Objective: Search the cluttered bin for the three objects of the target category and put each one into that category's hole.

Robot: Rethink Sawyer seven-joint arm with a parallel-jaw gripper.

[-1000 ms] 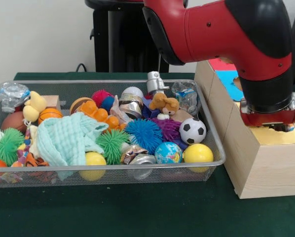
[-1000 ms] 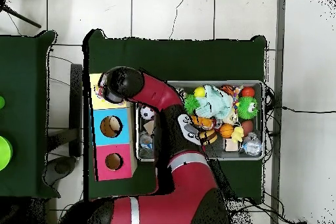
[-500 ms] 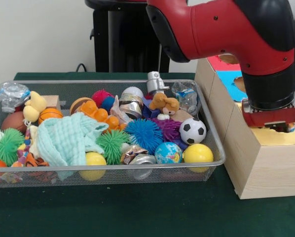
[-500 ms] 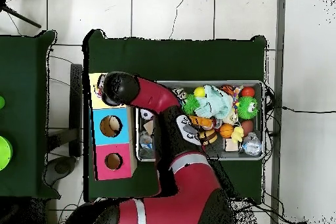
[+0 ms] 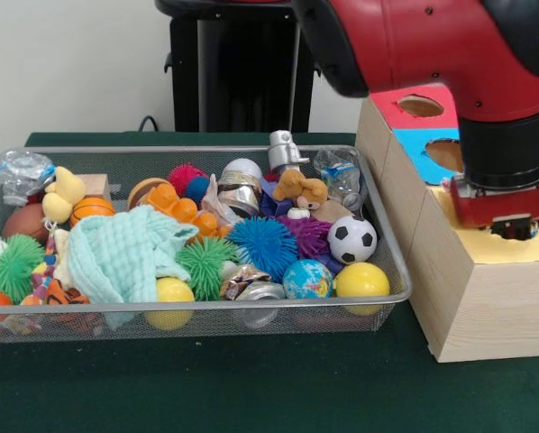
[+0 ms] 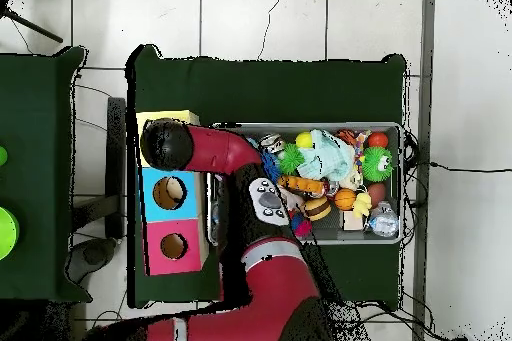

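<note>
On the green-draped desk, my arm hangs over the box's yellow hole; the pincer's state I cannot tell. A misaligned drop could bounce off the rim.

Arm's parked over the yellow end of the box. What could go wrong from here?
1. The gripper sits low at the yellow hole, its tips hidden by the wrist; a sideways move before lifting might catch the hole's edge or shove the box.
2. The bin is packed: the yellow ball and soccer ball lie against its wall nearest the box, so a grasp there may hit the mesh.
</note>
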